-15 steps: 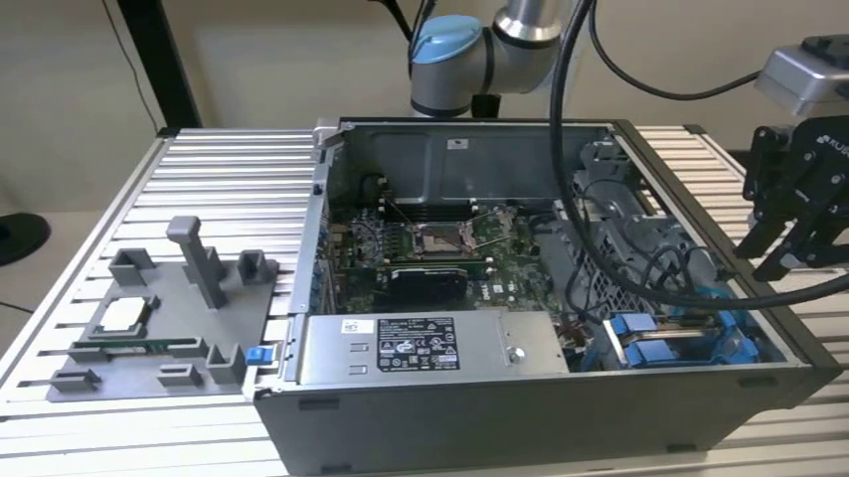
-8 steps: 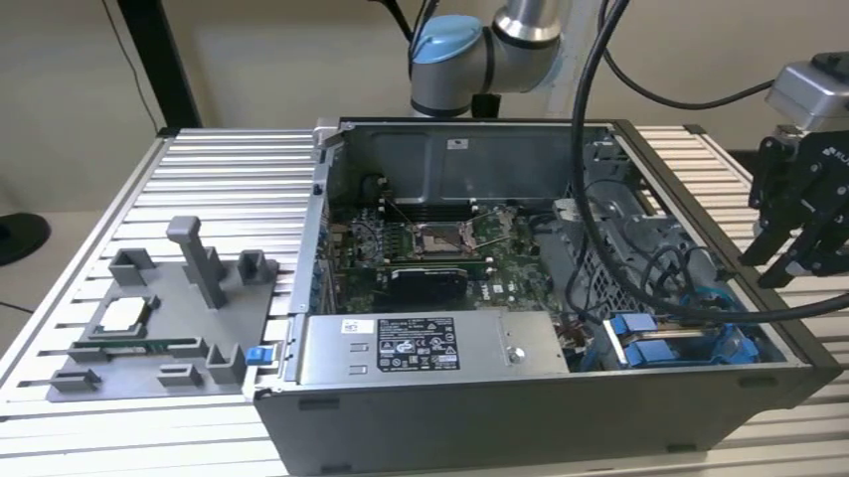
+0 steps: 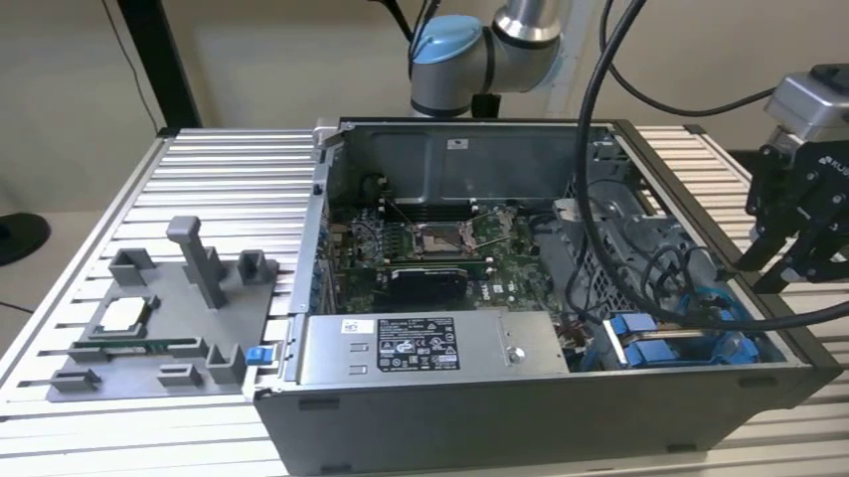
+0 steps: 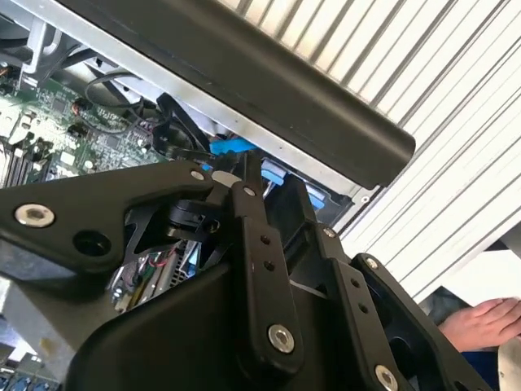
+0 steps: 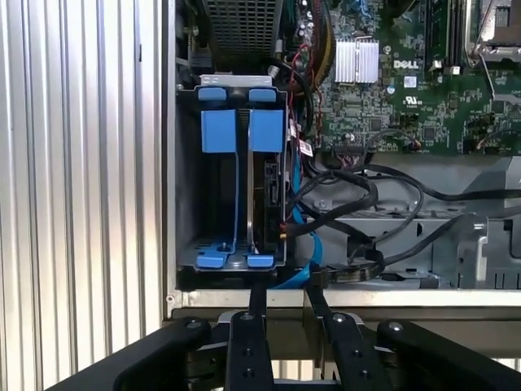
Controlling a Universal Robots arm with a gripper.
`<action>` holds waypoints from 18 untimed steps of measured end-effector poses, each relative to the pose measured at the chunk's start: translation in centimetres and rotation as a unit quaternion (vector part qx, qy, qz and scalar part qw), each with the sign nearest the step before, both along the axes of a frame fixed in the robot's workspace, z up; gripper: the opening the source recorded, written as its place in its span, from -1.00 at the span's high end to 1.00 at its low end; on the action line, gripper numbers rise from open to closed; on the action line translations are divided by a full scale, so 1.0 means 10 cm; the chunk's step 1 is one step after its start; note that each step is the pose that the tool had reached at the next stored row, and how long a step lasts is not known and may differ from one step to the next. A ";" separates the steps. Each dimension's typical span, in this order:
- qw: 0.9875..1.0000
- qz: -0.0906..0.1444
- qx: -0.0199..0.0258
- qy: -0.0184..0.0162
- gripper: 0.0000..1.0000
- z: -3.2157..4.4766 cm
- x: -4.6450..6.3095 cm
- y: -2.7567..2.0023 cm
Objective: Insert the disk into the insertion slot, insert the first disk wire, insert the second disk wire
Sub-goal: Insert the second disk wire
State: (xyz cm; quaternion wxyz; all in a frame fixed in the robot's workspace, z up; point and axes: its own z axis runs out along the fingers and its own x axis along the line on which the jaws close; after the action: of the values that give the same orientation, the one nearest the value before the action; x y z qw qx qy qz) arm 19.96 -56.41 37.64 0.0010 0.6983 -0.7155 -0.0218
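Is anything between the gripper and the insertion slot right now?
The case's edge lies between the gripper and the insertion slot. Black cables and a blue cable loop right beside the slot, not across its opening.

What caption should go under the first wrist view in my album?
The gripper hovers at the edge of the open computer case, facing the blue-railed insertion slot and black cables.

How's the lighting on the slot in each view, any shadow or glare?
First wrist view: slot well lit on its blue tabs, dark in its depths. Second wrist view: slot shaded under the case rim, table washed bright. Exterior view: slot softly lit, no glare.
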 end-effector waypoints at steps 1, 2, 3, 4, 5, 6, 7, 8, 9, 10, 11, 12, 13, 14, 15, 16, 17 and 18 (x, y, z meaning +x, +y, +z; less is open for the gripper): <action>1.000 -0.001 0.001 0.001 -1.00 -0.003 0.00 0.003; 1.000 -0.003 0.001 0.002 -1.00 -0.008 0.00 0.005; 1.000 -0.005 0.002 0.002 -1.00 -0.012 0.00 0.008; 1.000 -0.007 0.003 0.003 -1.00 -0.016 0.00 0.010; 1.000 -0.009 0.003 0.004 -1.00 -0.020 0.00 0.012; 1.000 -0.010 0.004 0.004 -1.00 -0.023 0.00 0.014; 1.000 -0.012 0.006 0.005 -1.00 -0.027 0.00 0.017; 1.000 -0.013 0.007 0.005 -1.00 -0.030 0.00 0.019; 1.000 -0.014 0.008 0.006 -1.00 -0.034 0.00 0.022; 1.000 -0.016 0.009 0.006 -1.00 -0.037 0.00 0.024; 1.000 -0.017 0.010 0.007 -1.00 -0.040 0.00 0.027; 1.000 -0.018 0.011 0.007 -1.00 -0.045 0.00 0.028; 1.000 -0.019 0.011 0.007 -1.00 -0.045 0.00 0.028; 1.000 -0.019 0.011 0.007 -1.00 -0.045 0.00 0.028; 1.000 -0.019 0.011 0.007 -1.00 -0.045 0.00 0.028; 1.000 -0.019 0.011 0.007 -1.00 -0.045 0.00 0.028; 1.000 -0.019 0.011 0.007 -1.00 -0.045 0.00 0.028; 1.000 -0.019 0.011 0.007 -1.00 -0.045 0.00 0.028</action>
State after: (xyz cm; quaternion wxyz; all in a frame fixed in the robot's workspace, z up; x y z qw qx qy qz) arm 19.96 -56.13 37.19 -0.0022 0.6845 -0.7281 -0.0349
